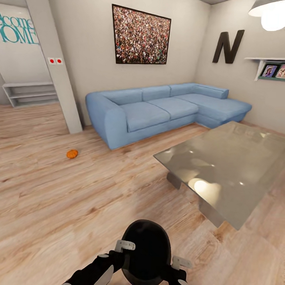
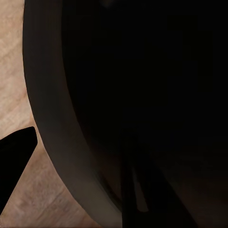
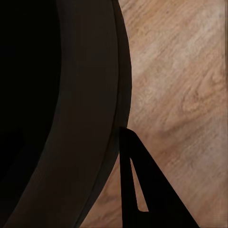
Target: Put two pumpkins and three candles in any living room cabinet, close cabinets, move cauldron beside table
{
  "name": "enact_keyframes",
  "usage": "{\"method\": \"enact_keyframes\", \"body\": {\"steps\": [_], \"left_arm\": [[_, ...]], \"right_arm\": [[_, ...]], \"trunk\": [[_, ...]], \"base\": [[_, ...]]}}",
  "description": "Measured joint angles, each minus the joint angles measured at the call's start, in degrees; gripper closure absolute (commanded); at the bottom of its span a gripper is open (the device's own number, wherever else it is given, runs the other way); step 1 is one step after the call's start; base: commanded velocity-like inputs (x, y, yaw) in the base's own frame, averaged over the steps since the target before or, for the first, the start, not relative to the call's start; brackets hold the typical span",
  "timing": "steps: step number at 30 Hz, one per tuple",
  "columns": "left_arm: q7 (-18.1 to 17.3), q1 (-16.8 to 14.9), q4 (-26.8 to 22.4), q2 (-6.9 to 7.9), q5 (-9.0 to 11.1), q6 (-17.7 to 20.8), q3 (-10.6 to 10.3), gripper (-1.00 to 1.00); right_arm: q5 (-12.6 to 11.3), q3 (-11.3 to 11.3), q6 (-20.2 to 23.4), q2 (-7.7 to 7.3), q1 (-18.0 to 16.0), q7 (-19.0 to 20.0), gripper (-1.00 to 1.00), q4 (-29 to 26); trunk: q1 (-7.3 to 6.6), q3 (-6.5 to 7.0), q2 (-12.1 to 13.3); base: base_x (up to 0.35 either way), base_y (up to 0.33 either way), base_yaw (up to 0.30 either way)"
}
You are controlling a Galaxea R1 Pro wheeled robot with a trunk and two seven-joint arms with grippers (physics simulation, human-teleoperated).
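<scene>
The black cauldron point(image 1: 146, 252) hangs low in front of me, held by its rim from both sides. My left gripper point(image 1: 125, 245) is shut on the cauldron's left rim point(image 2: 52, 118), with one finger point(image 2: 16, 161) outside and the other inside the dark bowl. Shut on the right rim point(image 3: 107, 109) is my right gripper point(image 1: 182, 263), with its outer finger point(image 3: 137, 180) over the wooden floor. One orange pumpkin point(image 1: 72, 153) lies on the floor to the far left. The glossy grey table point(image 1: 240, 162) stands ahead on the right. The candles and the cabinet are out of view.
A blue corner sofa point(image 1: 160, 110) runs along the back wall behind the table. A white pillar point(image 1: 55, 61) stands at the left, with a pale low shelf point(image 1: 29, 93) beyond it. Open wooden floor point(image 1: 74, 206) lies between me, the pumpkin and the table.
</scene>
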Motion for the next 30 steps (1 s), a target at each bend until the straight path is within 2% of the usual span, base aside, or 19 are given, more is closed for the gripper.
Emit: {"method": "enact_keyframes", "body": {"steps": [30], "left_arm": [[0.0, 0.0, 0.0, 0.01, 0.0, 0.0, 0.0, 1.0]], "right_arm": [[0.0, 0.0, 0.0, 0.0, 0.0, 0.0, 1.0, 0.0]], "trunk": [[0.0, 0.69, 0.0]], "base": [[0.0, 0.163, -0.256]]}}
